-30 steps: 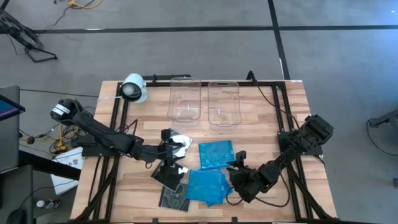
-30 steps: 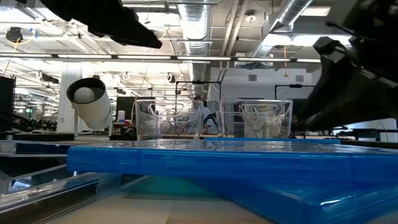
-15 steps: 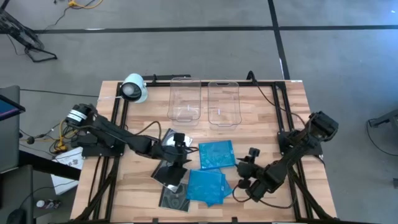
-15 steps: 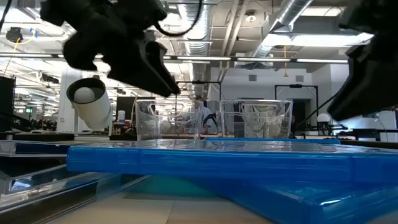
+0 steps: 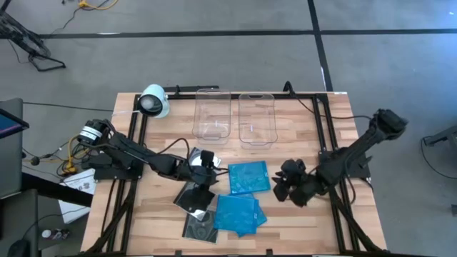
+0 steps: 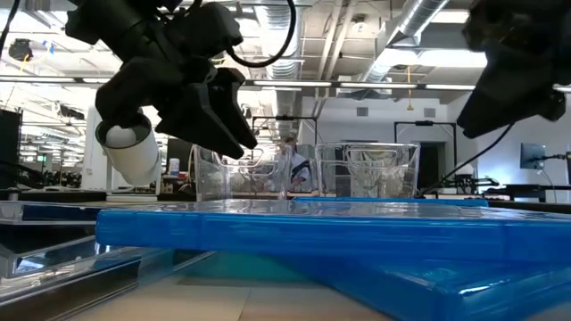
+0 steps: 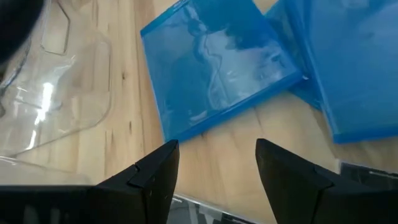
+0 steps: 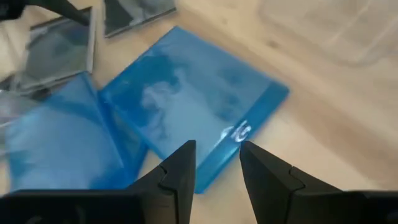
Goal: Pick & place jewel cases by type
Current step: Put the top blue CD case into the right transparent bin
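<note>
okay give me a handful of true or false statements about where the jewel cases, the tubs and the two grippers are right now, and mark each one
1. Both clear tubs hold no jewel cases. True.
2. The left gripper is shut on a blue case. False: its fingers are open with bare wood between them, and it holds nothing.
3. Three blue jewel cases lie on the table between the two arms. True.
4. The right gripper is inside the right-hand tub. False: it hovers beside the blue cases, clear of both tubs.
5. The clear and black cases sit on the far side of the tubs. False: they lie near the front edge, left of the blue cases.
</note>
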Tool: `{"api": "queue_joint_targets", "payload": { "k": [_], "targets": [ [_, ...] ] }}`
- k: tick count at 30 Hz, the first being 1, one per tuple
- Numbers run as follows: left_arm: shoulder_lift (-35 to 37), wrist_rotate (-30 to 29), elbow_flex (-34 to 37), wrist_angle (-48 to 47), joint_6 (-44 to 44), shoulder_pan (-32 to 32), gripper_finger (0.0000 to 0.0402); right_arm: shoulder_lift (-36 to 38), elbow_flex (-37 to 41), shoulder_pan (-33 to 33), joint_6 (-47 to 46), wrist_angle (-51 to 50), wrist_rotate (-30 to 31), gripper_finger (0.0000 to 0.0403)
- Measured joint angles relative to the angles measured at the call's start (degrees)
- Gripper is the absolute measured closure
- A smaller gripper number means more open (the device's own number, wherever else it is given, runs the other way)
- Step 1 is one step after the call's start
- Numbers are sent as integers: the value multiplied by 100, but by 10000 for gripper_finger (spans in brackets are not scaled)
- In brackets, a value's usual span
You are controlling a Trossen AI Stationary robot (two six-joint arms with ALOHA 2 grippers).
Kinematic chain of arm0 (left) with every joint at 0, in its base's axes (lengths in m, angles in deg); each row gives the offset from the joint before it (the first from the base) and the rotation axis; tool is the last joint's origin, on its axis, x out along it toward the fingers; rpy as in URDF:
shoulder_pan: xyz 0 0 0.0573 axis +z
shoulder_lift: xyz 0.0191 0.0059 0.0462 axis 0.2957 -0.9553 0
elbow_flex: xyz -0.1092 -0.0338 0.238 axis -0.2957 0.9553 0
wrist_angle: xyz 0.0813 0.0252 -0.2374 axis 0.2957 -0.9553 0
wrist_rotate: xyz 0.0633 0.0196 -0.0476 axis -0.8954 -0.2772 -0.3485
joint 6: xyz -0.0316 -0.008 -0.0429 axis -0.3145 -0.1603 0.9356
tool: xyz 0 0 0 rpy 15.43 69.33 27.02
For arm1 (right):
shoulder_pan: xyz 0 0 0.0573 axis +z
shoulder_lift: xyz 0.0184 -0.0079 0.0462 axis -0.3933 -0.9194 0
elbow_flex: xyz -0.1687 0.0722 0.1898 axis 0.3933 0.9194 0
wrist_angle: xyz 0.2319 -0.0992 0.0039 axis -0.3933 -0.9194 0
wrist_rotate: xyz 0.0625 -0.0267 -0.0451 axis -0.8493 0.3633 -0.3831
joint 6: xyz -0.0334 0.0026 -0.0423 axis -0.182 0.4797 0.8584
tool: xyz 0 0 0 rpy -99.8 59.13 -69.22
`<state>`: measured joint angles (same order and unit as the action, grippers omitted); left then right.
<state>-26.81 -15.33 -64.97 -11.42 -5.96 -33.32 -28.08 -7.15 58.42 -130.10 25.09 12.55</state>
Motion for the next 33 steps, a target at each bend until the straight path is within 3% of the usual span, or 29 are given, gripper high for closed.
{"api": "queue_joint_targets", "payload": {
  "k": [7,17,21,26,33],
  "targets": [
    [0,-80,0,4,-416,-23,194,422,647,-779,140,663,-1144,285],
    [-417,-104,-4,225,-1339,-72,194,592,1757,-1141,43,2445,-1707,285],
    [-474,-199,-53,164,-523,-27,194,591,1908,-1129,9,2700,-1694,285],
    [-657,516,-380,27,800,165,194,588,1928,-1163,1,2597,-1695,285],
    [-1419,623,-1095,-999,1474,280,194,509,1922,-1374,-92,2609,-1785,285]
  ]
}}
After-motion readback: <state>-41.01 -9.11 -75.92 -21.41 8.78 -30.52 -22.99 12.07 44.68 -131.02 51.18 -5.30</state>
